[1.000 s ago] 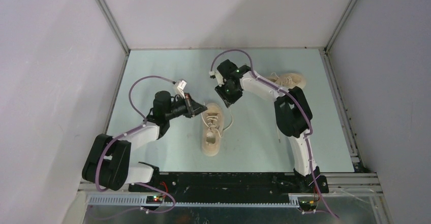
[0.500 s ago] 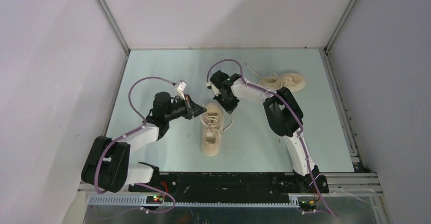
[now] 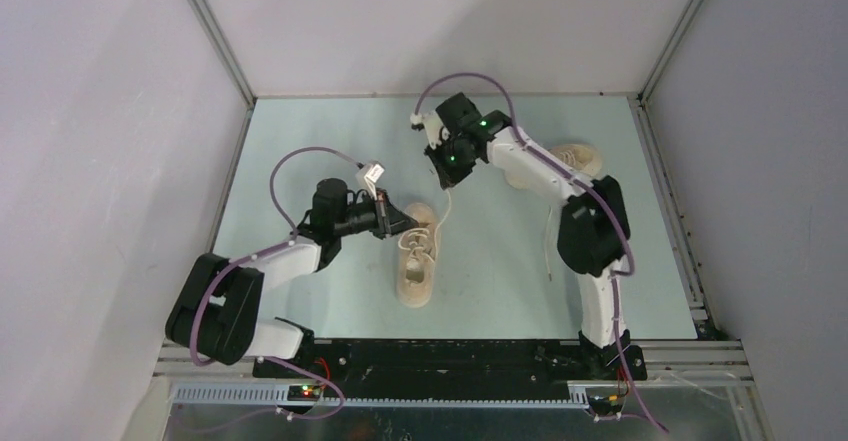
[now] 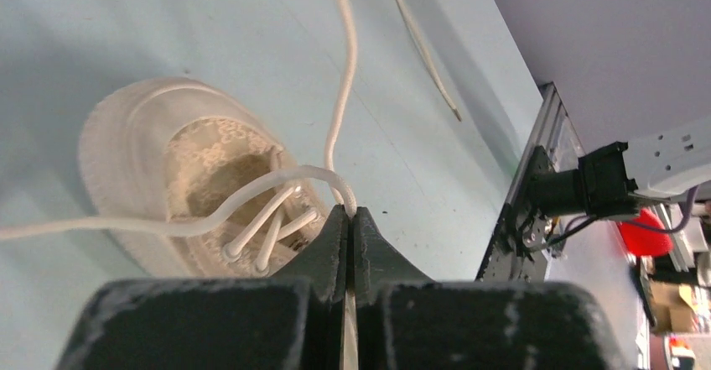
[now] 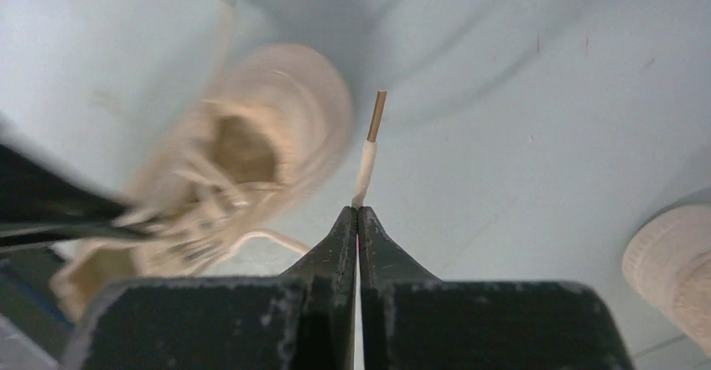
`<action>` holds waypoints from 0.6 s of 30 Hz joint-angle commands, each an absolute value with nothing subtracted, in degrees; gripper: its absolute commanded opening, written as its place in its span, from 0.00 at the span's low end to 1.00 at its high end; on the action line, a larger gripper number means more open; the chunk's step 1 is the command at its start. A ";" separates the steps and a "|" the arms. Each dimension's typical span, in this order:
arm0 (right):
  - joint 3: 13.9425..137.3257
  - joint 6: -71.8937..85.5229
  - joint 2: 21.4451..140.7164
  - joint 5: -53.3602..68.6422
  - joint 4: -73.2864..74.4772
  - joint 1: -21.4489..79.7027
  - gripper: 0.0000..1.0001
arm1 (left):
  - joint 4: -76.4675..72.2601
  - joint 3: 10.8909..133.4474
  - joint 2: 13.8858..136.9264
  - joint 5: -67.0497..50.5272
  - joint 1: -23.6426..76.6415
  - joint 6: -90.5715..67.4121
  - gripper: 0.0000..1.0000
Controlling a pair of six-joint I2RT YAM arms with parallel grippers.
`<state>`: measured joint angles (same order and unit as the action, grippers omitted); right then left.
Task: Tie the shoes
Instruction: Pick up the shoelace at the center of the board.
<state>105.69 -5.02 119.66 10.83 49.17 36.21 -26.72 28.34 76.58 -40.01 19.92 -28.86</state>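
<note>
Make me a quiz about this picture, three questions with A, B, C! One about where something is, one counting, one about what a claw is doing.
1. Where is the second shoe? A) far right of the table B) on the other shoe C) off the table
2. How many shoes? A) one B) two C) three
3. The right gripper is: A) wide open B) holding a whole shoe C) shut on a lace

Answers: 1 A, it lies beside the right arm. 2 B, that one plus the near shoe. 3 C, its jaws pinch the lace near its tip.
</note>
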 commanded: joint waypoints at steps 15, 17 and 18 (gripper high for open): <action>115.36 1.56 109.56 30.59 48.84 37.42 0.00 | -27.14 36.57 82.18 -52.32 24.41 -20.31 0.27; 115.86 1.43 110.08 30.39 48.82 37.59 0.00 | -27.37 36.56 82.01 -53.32 24.77 -19.69 0.28; 116.04 1.33 110.15 30.25 48.80 37.56 0.00 | -27.17 36.63 81.96 -53.72 24.91 -19.31 0.28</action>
